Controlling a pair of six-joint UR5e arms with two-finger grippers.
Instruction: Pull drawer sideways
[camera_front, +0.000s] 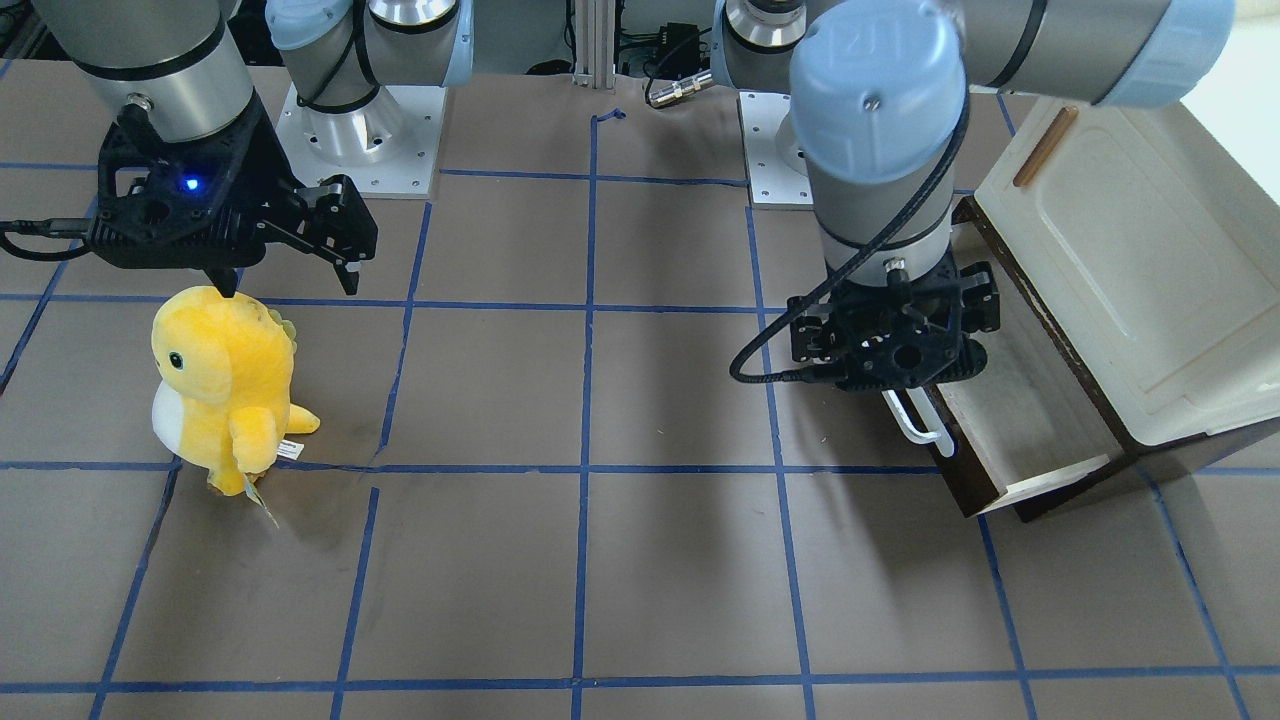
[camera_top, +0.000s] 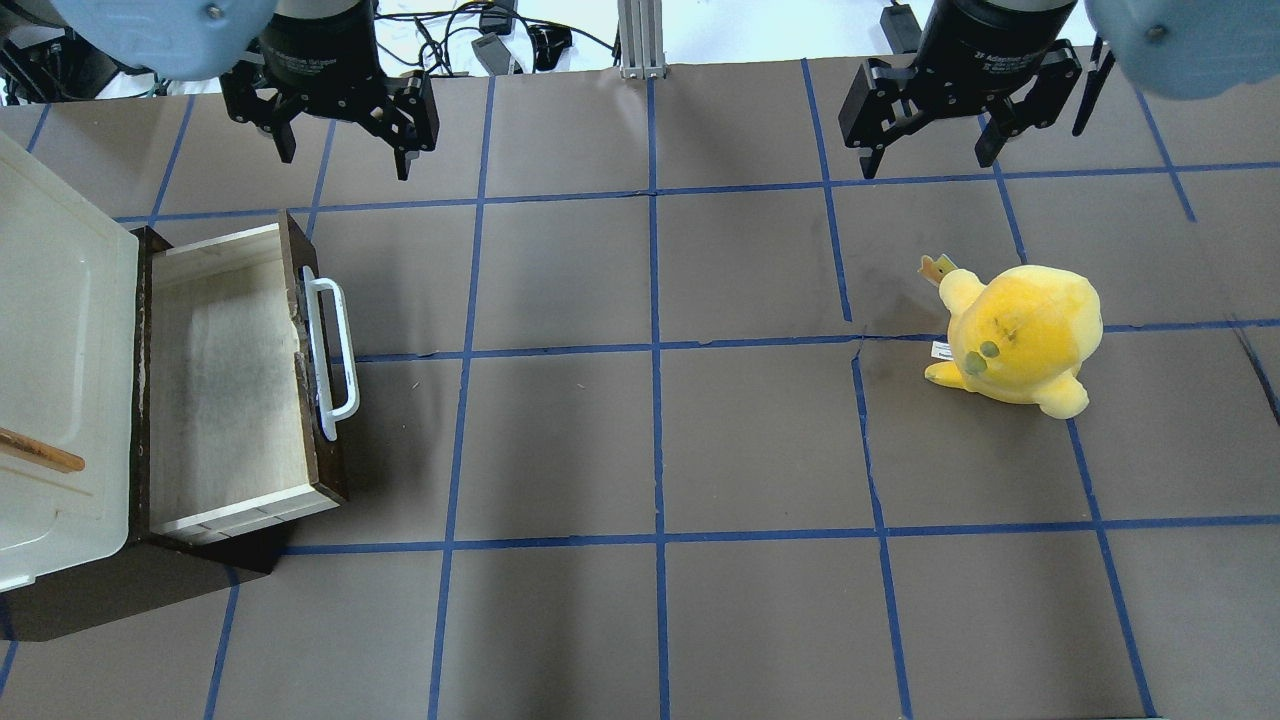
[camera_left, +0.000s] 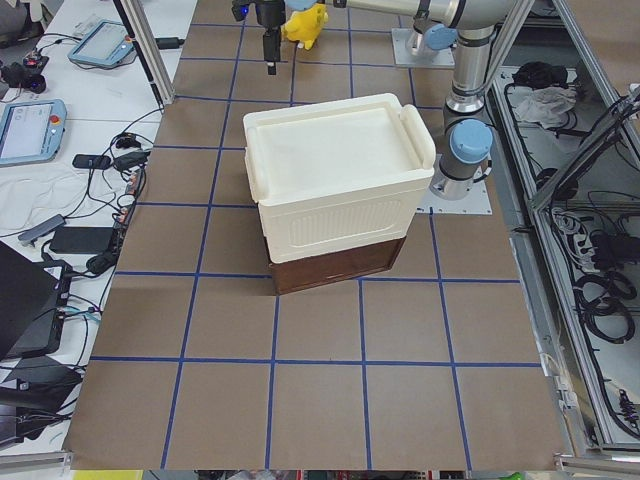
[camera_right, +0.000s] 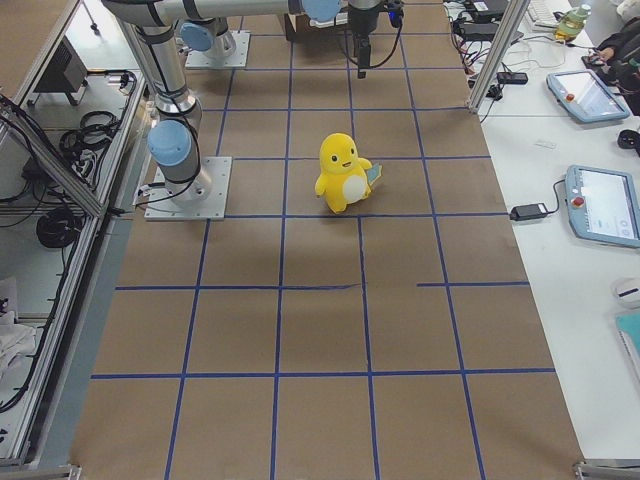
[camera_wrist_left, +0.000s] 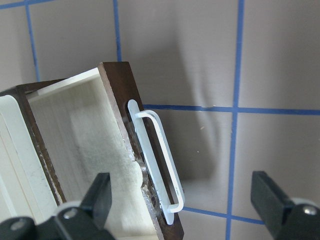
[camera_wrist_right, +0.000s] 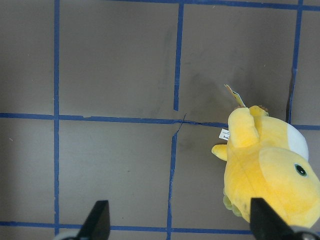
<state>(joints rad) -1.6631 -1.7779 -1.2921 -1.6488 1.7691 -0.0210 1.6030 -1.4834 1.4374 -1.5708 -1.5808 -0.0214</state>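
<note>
Jutting from under a large cream-white plastic cabinet body (camera_top: 60, 330), the dark brown wooden box drawer (camera_top: 215, 390) sits at the robot's left end of the brown paper-covered worktop (camera_top: 650, 450). It stands well out of its slot, so the pale wood interior is exposed from above. Its long white bar handle (camera_top: 335, 345) runs along the front panel and faces the middle of the worktop. The far and near side walls of the drawer are both out in the open, and the dark front edge sits just short of a blue tape line. From the handle, several taped squares of worktop stretch across to a yellow plush dinosaur toy (camera_top: 1020, 335) standing well apart on the robot's right side.

The left arm reaches over from its base and turns its wrist down at a slight tilt, so the left end effector (camera_top: 342, 150) hangs above the drawer's front. Its fingers are spread wide, and the wrist view shows the handle lying below and between them, untouched. The right arm also points down, and the right end effector (camera_top: 925, 160) hovers beside and above the toy's head. It is spread wide and grips nothing.
</note>
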